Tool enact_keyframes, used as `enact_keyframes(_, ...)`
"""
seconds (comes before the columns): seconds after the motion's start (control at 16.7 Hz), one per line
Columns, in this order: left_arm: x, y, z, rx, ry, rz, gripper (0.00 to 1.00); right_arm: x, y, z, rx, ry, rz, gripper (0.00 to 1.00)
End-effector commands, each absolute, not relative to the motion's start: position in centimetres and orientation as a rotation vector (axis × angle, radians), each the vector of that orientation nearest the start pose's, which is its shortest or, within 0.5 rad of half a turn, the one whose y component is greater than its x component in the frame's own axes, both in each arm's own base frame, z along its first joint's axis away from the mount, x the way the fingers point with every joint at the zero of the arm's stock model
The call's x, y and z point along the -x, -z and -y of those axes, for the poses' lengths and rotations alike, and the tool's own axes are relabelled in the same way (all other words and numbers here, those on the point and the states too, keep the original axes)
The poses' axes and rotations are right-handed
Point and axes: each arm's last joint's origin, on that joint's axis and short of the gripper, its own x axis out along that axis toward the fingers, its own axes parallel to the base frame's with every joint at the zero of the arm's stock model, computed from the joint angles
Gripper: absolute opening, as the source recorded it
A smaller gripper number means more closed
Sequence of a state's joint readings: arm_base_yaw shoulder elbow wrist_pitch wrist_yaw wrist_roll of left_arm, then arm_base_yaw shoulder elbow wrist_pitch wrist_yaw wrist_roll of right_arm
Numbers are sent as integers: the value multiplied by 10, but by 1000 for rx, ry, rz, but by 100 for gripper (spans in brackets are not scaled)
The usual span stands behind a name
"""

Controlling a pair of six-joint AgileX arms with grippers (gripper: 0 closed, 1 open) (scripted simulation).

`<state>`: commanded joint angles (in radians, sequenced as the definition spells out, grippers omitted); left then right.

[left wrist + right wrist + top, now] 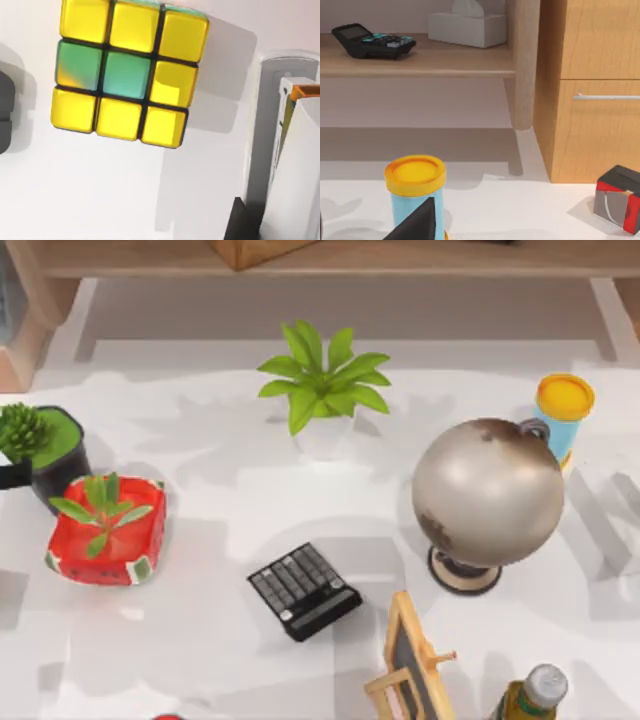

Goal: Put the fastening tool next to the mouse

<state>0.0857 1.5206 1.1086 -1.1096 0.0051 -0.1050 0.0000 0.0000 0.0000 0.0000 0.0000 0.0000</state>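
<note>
The fastening tool and what looks like the mouse are partly in view. A dark part of my left gripper (241, 222) juts in above the white tabletop, close to a yellow and green puzzle cube (127, 70) and the white and grey fastening tool. In the right wrist view a dark part of my right gripper (416, 223) sits just in front of a blue canister with a yellow lid (415, 192). A small red, grey and black block (619, 201) rests on the table by a wooden cabinet (590, 85); I cannot tell what it is.
The table holds a leafy plant in a white pot (322, 390), a globe (487, 495), the canister (563, 410), a black calculator (303, 590), a small easel board (418, 665), a bottle (530, 695), a red planter (105, 532) and a black-potted cactus (40, 445).
</note>
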Motion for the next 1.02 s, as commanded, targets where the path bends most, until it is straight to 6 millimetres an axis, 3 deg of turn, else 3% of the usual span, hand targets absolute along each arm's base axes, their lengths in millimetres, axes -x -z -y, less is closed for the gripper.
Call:
enact_keyframes(0.18,-321,-237,-87,86,-105,-1487,0,-106,-160,1,0,0,0,100)
enact_keyframes(0.42,-372,-211,-152,14,-42,-1513,0,-106,-160,1,0,0,0,100)
enact_keyframes(0.6,-396,-182,-168,-11,2,-1549,0,-106,-160,1,0,0,0,100)
enact_keyframes(0.72,-400,-169,-175,-13,16,-1568,0,-106,-160,1,0,0,0,100)
enact_keyframes(1.02,-401,-166,-175,-17,22,-1574,0,-106,-160,1,0,0,0,100)
